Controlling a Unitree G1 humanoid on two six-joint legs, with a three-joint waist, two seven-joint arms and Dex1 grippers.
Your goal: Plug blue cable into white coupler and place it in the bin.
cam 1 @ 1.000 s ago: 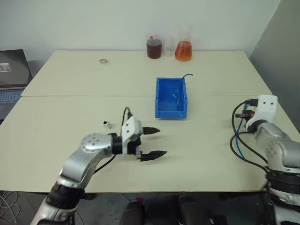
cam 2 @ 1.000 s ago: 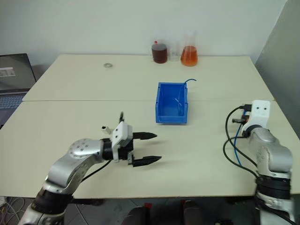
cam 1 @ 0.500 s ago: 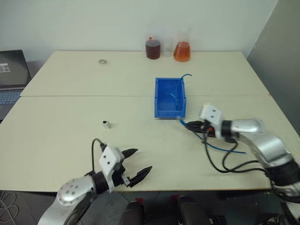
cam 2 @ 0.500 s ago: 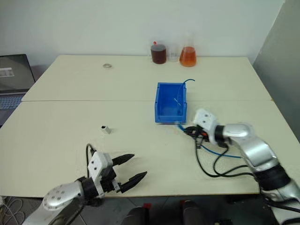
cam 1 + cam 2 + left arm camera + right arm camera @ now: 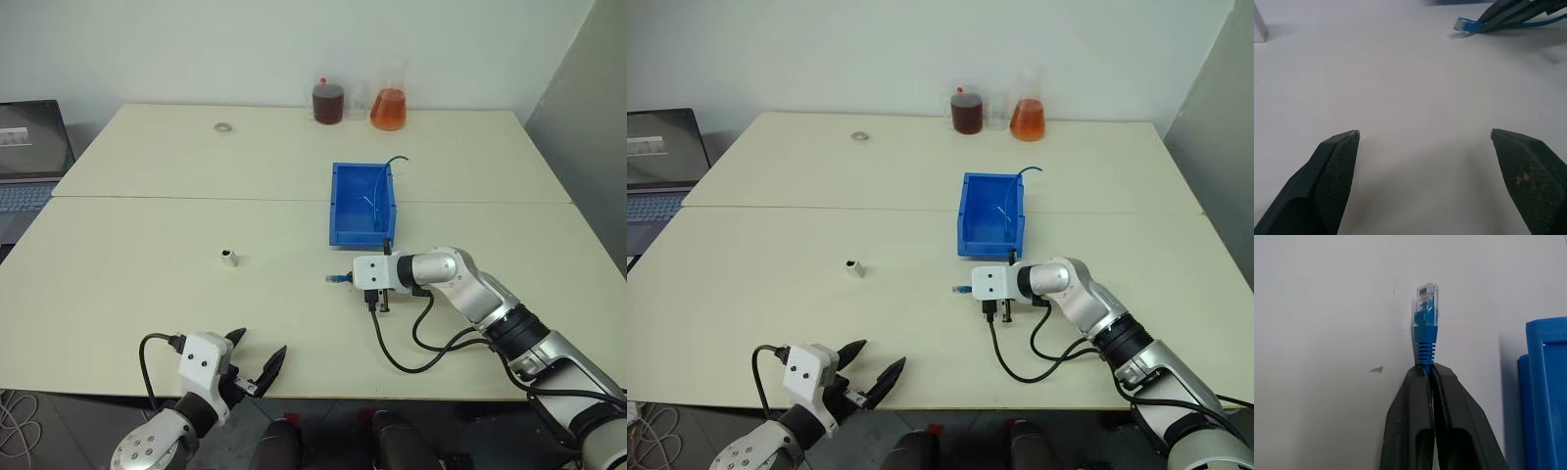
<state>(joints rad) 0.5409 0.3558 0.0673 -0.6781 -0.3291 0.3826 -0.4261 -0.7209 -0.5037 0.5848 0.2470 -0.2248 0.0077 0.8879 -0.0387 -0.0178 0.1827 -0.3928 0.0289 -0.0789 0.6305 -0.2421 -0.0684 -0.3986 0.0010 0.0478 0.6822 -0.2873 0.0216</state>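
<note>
Right gripper (image 5: 1428,369) has swung in from the frame's right edge to centre, just below the bin (image 5: 340,211), fingers clamped on the blue cable (image 5: 1424,340); its clear plug sticks out past the tips. Left gripper (image 5: 257,361) has dropped to the bottom left edge, textured black fingers (image 5: 1334,169) spread wide, holding nothing. White coupler (image 5: 228,258) sits alone at left-centre, socket too small to make out. Cable slack behind the right arm is hidden.

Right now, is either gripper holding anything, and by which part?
The right gripper is shut on the blue cable, pinching it just behind the ribbed boot of its clear plug. The left gripper is open and empty.
</note>
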